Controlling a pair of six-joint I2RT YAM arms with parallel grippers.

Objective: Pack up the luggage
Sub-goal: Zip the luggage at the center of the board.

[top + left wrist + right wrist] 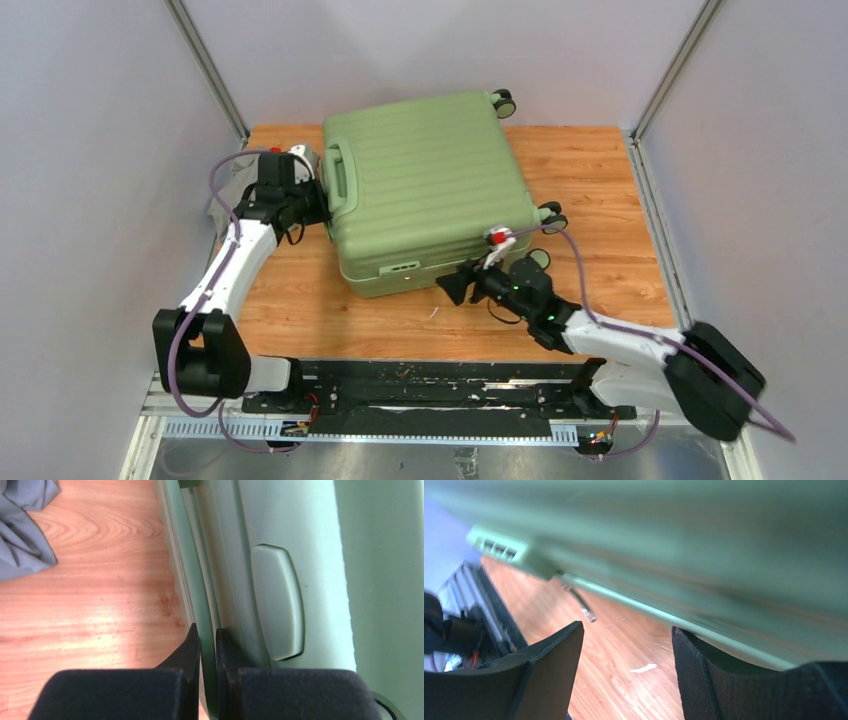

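Low, L hand (207, 632) at luggage (425, 180) seam

Above your right gripper (628, 628) the luggage (704, 540) is smeared with blur and runs off the top and right edges. The small dangling piece (584, 605) just ahead of the fingers (559, 645) looks like a zip pull. Off to the left of your left gripper (206, 629), the grey cloth (22, 530) is cut off at the corner, and from overhead the left arm (235, 260) covers most of it. Those close-set fingers (192, 645) pinch the luggage's edge.
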